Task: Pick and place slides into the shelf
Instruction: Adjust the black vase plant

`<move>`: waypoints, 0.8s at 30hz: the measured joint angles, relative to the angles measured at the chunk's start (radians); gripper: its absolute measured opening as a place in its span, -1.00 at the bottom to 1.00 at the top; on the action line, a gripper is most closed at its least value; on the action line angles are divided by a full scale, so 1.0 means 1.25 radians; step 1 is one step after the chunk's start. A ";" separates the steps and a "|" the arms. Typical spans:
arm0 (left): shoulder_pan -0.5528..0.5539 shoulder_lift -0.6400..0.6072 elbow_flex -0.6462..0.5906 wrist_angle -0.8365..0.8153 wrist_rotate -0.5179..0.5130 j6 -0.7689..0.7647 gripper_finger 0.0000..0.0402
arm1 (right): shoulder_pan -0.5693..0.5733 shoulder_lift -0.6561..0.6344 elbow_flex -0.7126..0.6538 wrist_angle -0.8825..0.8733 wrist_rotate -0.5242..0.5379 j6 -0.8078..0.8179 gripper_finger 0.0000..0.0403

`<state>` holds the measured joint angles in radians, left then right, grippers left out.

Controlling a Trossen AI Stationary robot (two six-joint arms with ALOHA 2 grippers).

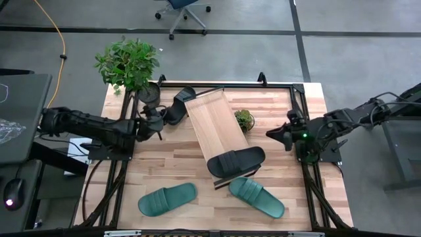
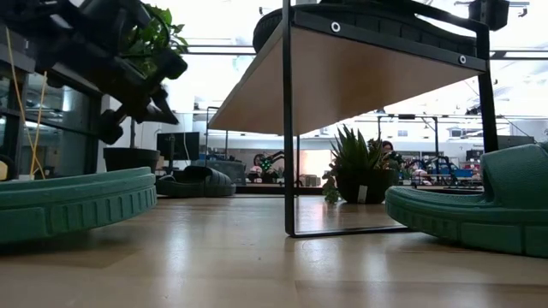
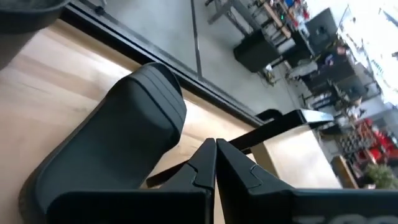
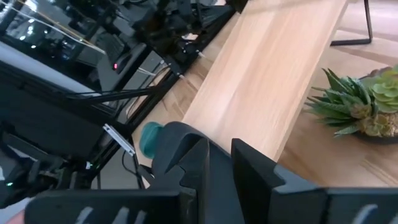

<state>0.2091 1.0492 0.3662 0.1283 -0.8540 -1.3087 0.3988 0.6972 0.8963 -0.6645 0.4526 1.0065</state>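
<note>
My left gripper point(image 1: 160, 124) is hanging pinched shut and empty beside a black ribbed rubber slide point(image 1: 178, 105) at the bench's far edge. My right gripper point(image 1: 271, 134), slightly parted, is gripping nothing. The long light-wood plank shelf point(image 1: 215, 122) is running diagonally, another black slide point(image 1: 236, 161) lying crosswise on its near end.

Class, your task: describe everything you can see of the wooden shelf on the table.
The shelf is a long, rectangular plank of light wood, raised on a thin dark metal frame at its ends. It stands diagonally across the middle of the table. One black slide lies across its near end, and another black slide lies at its far end. A small potted succulent stands beside it. Neither hand touches it.
</note>
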 joint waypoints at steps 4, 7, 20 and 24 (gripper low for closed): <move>0.053 0.000 0.007 0.003 0.094 0.058 -1.00 | 0.000 -0.035 0.000 -0.020 0.001 -0.020 -0.70; 0.083 0.000 0.007 0.005 0.111 0.075 -1.00 | 0.000 -0.055 0.000 -0.044 0.001 -0.026 -0.70; 0.136 0.037 0.007 0.003 0.117 0.037 -1.00 | 0.000 -0.087 0.000 -0.083 0.005 -0.031 -0.70; 0.136 0.037 0.007 0.002 0.123 0.112 -1.00 | 0.000 -0.088 0.000 -0.087 0.005 -0.031 -0.70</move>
<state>0.3794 1.0958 0.3748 0.1312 -0.6998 -1.1687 0.3988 0.5877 0.8963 -0.7737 0.4591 0.9676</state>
